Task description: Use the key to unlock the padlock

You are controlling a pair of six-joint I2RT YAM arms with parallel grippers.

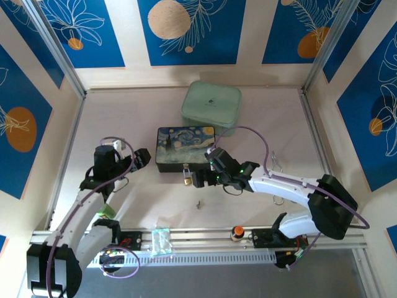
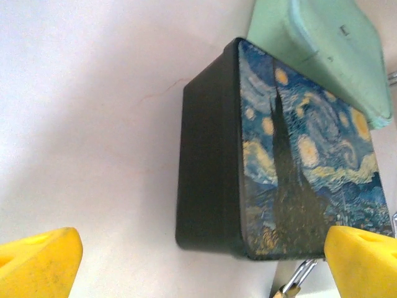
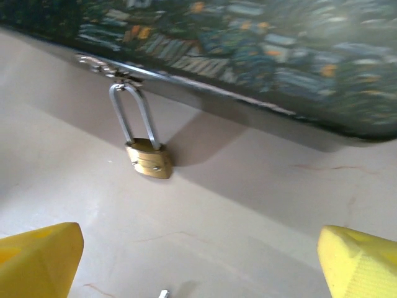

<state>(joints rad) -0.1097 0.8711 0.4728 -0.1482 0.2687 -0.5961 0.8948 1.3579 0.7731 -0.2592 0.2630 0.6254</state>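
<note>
Count: 1 padlock, 1 key, 2 boxes, 2 hands. The padlock is brass with a silver shackle hooked through the hasp on the near side of the dark painted box. Both shackle legs go into the body, which rests on the surface around its middle. The key lies flat on the surface, apart from the padlock and between it and the near edge; nothing touches it. The second box, a pale green tin, sits just behind the painted one, toward the far edge. Left hand: released, fingers spread wide, nothing between them, at the painted box's left end. Right hand: released too, yellow fingertips wide apart, empty, low over the surface and facing the padlock, not touching it. There is 1 orange-topped knob on the rail at the near edge.
</note>
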